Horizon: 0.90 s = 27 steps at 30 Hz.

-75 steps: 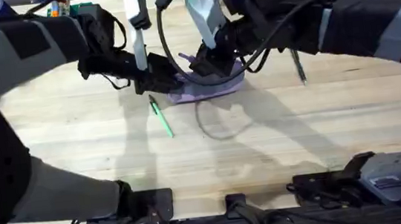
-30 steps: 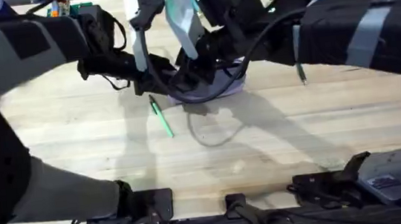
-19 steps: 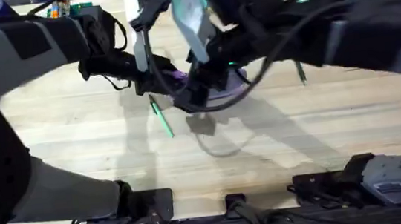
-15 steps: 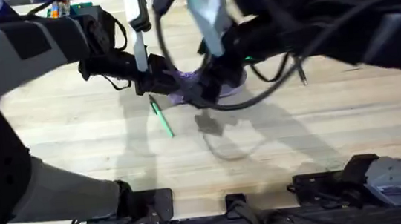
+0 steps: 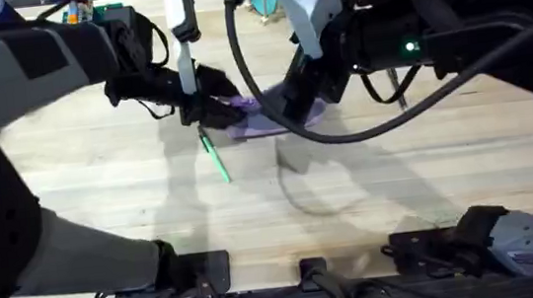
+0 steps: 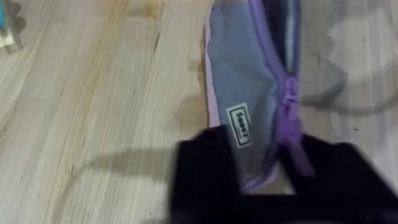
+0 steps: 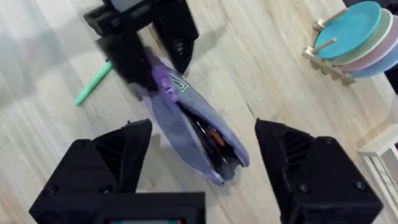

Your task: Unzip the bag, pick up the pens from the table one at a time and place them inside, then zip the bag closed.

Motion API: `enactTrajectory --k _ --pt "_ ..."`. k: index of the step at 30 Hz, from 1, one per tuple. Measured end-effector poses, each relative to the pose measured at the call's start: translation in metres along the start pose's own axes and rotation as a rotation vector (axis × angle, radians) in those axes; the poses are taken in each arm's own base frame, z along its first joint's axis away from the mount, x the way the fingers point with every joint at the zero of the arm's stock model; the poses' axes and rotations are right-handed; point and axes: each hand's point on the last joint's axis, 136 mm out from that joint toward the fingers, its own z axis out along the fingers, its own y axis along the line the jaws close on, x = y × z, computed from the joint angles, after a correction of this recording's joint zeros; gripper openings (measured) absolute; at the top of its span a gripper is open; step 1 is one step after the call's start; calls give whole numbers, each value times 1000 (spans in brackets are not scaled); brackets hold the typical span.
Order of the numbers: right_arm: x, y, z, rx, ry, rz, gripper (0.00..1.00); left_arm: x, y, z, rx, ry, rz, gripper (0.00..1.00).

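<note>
The green pen (image 5: 214, 158) is lying on the table (image 5: 370, 188), just before the bag (image 5: 273, 117). The left fingers (image 7: 152, 59) are letting go of its end, while the right fingers (image 7: 202, 152), parted and empty, are lifting away, the bag now gaping, ready for pens.

The bag (image 5: 268, 116) lies on the desk (image 5: 371, 198), toward its far middle. The left claw (image 5: 205, 111) sits at the bag's left end, letting go of that end where the zipper (image 6: 290, 99) finishes. The right claw (image 7: 202, 158) hangs above the bag's right part, its fingers spread to either side. One pen (image 5: 214, 156) lies on the desk just in front of the bag's left end, close under the left claw. Another pen (image 5: 397, 91) lies to the bag's right, apart from it.
</note>
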Motion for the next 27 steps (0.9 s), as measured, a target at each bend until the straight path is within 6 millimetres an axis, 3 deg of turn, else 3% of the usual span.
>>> enactTrajectory --k 3,4,5,15,19,23,27 --pt "1 -1 1 6 6 -27 996 -2 -1 1 4 -12 1 805" --pt "1 -1 1 5 7 -41 996 -3 -1 1 6 -15 -1 931" --pt "1 -1 2 6 8 -55 996 -4 -2 1 9 -18 -3 979" --pt "7 0 1 1 34 -196 995 -9 -11 -7 52 -16 -74 994" --pt "19 4 0 -22 80 -207 995 -15 -5 -28 44 -9 -138 995" --pt "15 3 -8 -30 92 -212 990 -19 8 -56 -1 -16 -192 995" --pt "6 -1 -17 -46 83 -202 887 -18 18 -79 -49 -23 -237 995"
